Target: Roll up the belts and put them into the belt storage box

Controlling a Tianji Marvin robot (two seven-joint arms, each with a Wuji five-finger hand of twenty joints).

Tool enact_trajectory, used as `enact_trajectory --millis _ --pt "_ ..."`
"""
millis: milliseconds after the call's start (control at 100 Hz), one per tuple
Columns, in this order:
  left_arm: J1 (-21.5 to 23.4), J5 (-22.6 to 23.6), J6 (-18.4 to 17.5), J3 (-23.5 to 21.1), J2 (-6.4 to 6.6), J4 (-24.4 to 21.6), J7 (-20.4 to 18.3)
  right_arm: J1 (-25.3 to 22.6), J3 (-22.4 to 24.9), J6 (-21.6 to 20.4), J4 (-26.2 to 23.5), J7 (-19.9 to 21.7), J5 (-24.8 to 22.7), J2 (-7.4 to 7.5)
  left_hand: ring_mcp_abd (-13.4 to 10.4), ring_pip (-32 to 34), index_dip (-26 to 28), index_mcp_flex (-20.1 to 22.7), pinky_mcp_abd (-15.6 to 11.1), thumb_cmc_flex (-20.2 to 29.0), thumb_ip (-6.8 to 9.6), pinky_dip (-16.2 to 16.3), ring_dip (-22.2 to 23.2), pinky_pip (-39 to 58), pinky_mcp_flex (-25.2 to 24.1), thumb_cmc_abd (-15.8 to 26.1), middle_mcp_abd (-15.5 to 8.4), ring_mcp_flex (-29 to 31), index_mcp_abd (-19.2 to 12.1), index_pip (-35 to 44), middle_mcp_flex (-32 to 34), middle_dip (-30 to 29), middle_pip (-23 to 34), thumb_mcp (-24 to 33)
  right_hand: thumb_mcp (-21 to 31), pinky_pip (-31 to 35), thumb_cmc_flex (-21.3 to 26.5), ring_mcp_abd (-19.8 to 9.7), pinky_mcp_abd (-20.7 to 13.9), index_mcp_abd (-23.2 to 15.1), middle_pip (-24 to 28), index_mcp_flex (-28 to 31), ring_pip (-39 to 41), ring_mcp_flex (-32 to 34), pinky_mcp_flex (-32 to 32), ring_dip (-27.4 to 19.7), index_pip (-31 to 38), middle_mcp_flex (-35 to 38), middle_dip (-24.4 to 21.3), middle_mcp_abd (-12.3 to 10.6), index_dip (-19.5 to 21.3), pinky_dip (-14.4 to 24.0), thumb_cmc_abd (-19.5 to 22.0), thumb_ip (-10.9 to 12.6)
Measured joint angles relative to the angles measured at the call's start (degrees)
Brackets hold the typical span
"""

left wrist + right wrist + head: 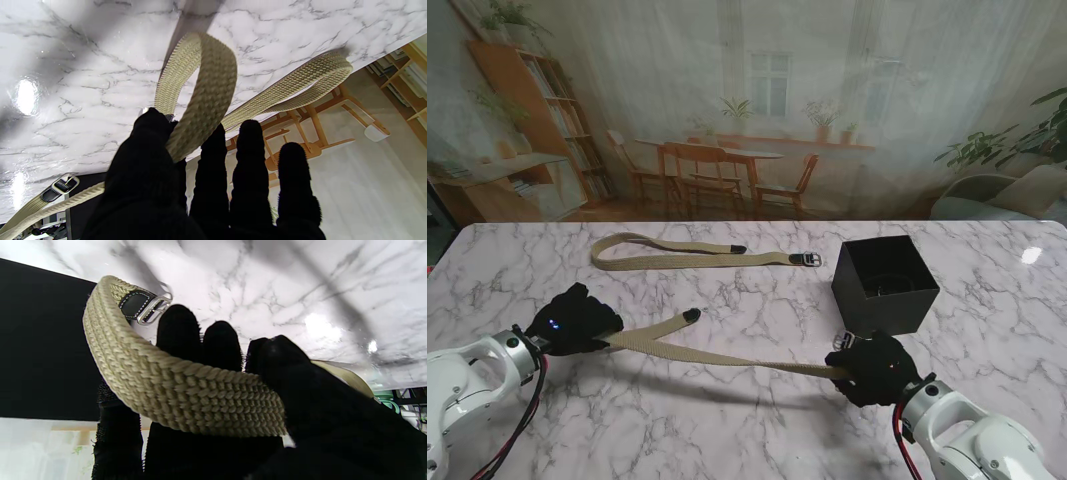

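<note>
Two woven beige belts are on the marble worktop (727, 420): the nearer belt (727, 355) is stretched between both hands along the near edge, the left robot hand (575, 320) grasping its folded end, with the black tip (691, 315) sticking out, and the right robot hand (877, 368) clenched around the buckle end (143, 305). Just beyond the right robot hand sits the open black belt storage box (885, 285), toward the far right corner. The second belt (697, 252) lies folded flat near the far edge, to the left of the box.

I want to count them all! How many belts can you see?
2. One belt is stretched between the left hand and right hand. The other belt lies folded on the table, farther from me, left of the black box.
</note>
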Motion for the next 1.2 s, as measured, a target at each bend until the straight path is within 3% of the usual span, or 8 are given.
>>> enact_trajectory --millis 230,460,670,860,980,1200 --pt "1.73 1.54 1.91 -1.94 0.02 -0.04 0.89 -2.87 2.87 0.76 -1.28 0.68 -3.19 0.18 -0.07 -0.01 0.00 0.00 0.02 0.03 0.00 0.00 -0.01 -0.01 -0.01 0.00 -0.01 0.00 -0.31 0.00 0.00 0.00 0.00 0.01 -0.62 -1.34 -1.42 -0.63 -0.03 -0.73 -1.40 0.00 -4.25 -0.07 -1.24 -0.01 -0.02 -0.08 -0.70 -0.35 0.00 0.00 0.23 0.00" --pt "2.61 3.36 3.81 -2.42 0.26 1.05 0.97 -1.81 2.14 4.50 -0.51 9.13 -4.79 0.66 -0.15 -0.27 0.00 0.00 0.02 0.03 0.00 0.00 -0.46 -0.01 -0.01 0.00 -0.02 0.00 -0.38 0.00 0.00 0.00 -0.09 0.01 -2.71 -2.80 -4.28 -1.75 -0.10 -0.75 -4.32 -0.15 -8.54 -3.22 -3.05 -0.01 -1.30 -3.03 -1.48 -0.41 0.12 0.00 0.52 0.00" --pt "3.90 4.80 4.61 -4.70 0.26 1.13 3.57 -2.10 2.69 4.44 -0.43 9.14 -6.00 0.74 -0.20 -0.31 0.00 0.00 0.03 0.03 0.00 0.00 -0.46 -0.02 -0.01 0.00 -0.02 0.00 -0.38 0.00 0.00 0.00 -0.57 0.01 -3.99 -3.51 -7.70 -1.95 -0.68 -0.76 -5.86 -1.69 -12.62 -5.72 -4.19 -0.01 -4.19 -6.70 -1.98 -0.42 0.97 0.44 -0.08 0.82" --pt "4.55 6.04 5.94 -5.96 0.43 1.17 4.75 -3.52 3.94 5.12 -1.12 8.76 -7.73 0.67 -0.20 -0.32 0.00 0.07 0.03 0.07 0.00 0.00 -0.46 -0.02 -0.01 0.00 -0.09 0.00 -0.35 0.45 0.00 0.00 -0.58 0.03 -5.30 -3.71 -7.65 -1.74 -0.82 -1.55 -6.22 -1.72 -14.06 -7.29 -4.82 -0.01 -4.91 -8.76 -2.21 -0.38 2.19 1.18 -0.05 0.83" --pt "4.62 6.07 6.26 -6.26 0.55 1.50 4.96 -2.94 3.13 7.01 -0.18 8.32 -10.31 0.76 -0.20 -0.32 0.00 0.07 0.03 0.07 0.00 0.00 -0.46 -0.02 -0.01 0.00 -0.11 0.00 -0.35 0.44 0.00 0.00 -0.58 0.03 -5.09 -3.73 -2.84 -1.09 -1.37 -3.55 -6.07 -0.07 -13.85 -6.27 -4.24 0.72 -3.77 -7.00 -2.05 -0.28 2.20 1.78 0.92 0.83" --pt "4.68 5.96 6.60 -5.79 0.65 1.76 4.53 0.91 0.12 8.78 5.62 5.81 -9.81 0.99 -0.20 -0.32 0.00 0.07 0.03 0.07 0.00 0.00 -0.46 -0.02 -0.01 0.00 -0.13 0.00 -0.35 0.45 0.00 0.00 -0.58 0.03 -4.63 -2.95 -2.02 -1.10 -2.76 -3.58 -4.82 0.56 -10.65 -2.13 -1.83 2.06 -3.62 -1.95 -1.62 -2.27 -0.47 2.41 0.82 0.80"
